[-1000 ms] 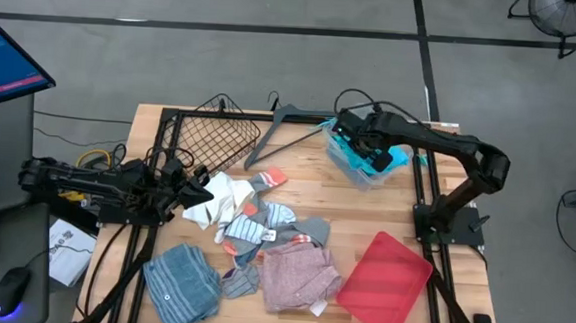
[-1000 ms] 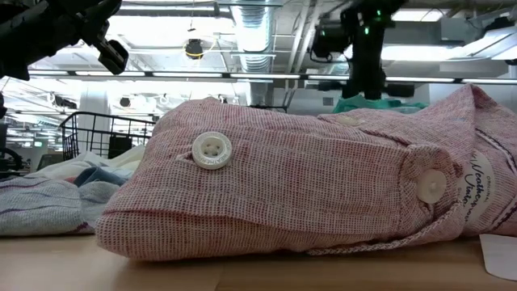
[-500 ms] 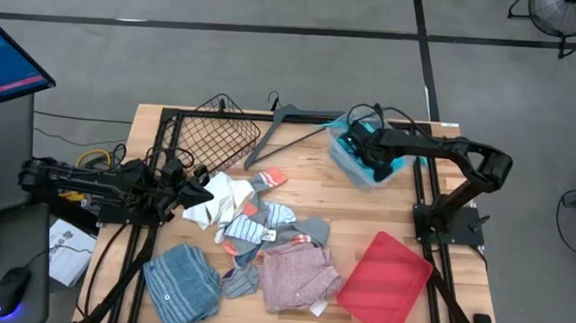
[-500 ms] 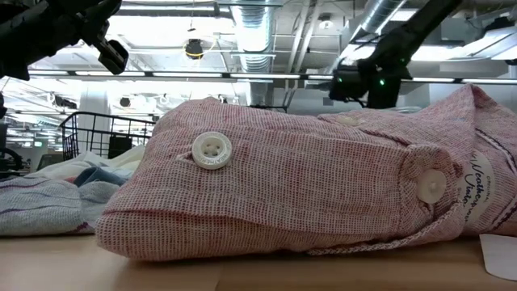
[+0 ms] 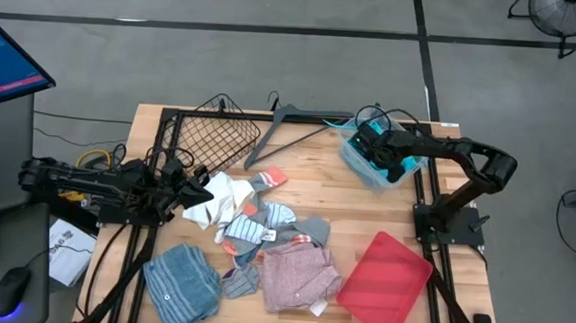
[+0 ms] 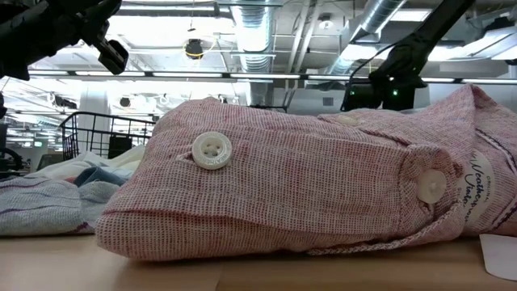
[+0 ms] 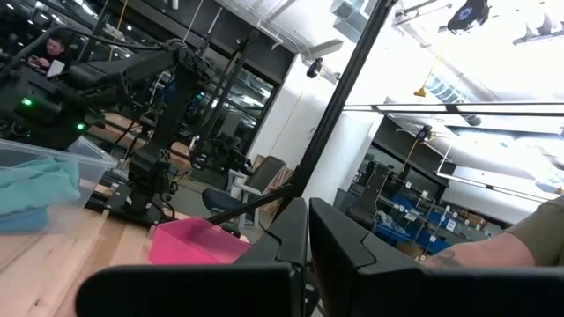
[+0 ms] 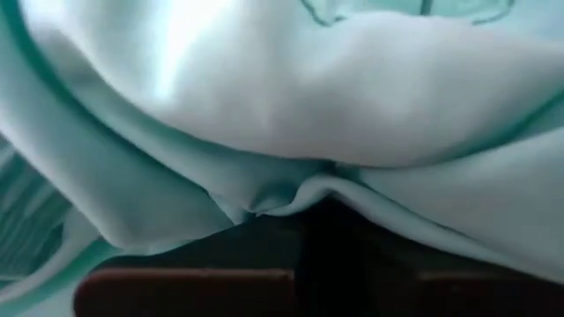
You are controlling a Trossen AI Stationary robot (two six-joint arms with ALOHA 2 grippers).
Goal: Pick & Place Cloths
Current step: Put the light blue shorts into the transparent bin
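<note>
My right gripper (image 5: 377,152) reaches down into a clear bin (image 5: 410,172) at the table's far right, shut on a turquoise cloth (image 8: 291,106) that fills its wrist view. The bin's cloth also shows in the left wrist view (image 7: 35,195). The other cloths lie in a loose pile at mid-table: a pink checked one (image 5: 296,272), a blue-grey striped one (image 5: 183,280), a white one (image 5: 215,202) and socks with orange trim (image 5: 267,178). My left gripper (image 5: 204,191) waits shut above the table's left side, beside the white cloth. My right gripper pinches a gathered fold of the turquoise cloth (image 8: 264,204) between its two fingers. The fingers come from above, slanting steeply down into the bin. The cloth bunches slack around them, its bulk lying inside the bin.
A flat red tray (image 5: 386,283) lies at the near right. A tipped wire basket (image 5: 220,132) and a dark hanger (image 5: 290,122) sit at the far edge. In the low view the pink checked cloth (image 6: 307,186) blocks most of the table.
My right gripper has gone down and toward the table's right edge, carrying the turquoise cloth into the bin. In the low view the cloth has dropped out of sight behind the pink garment. The bin seems to have slid slightly toward the right edge.
</note>
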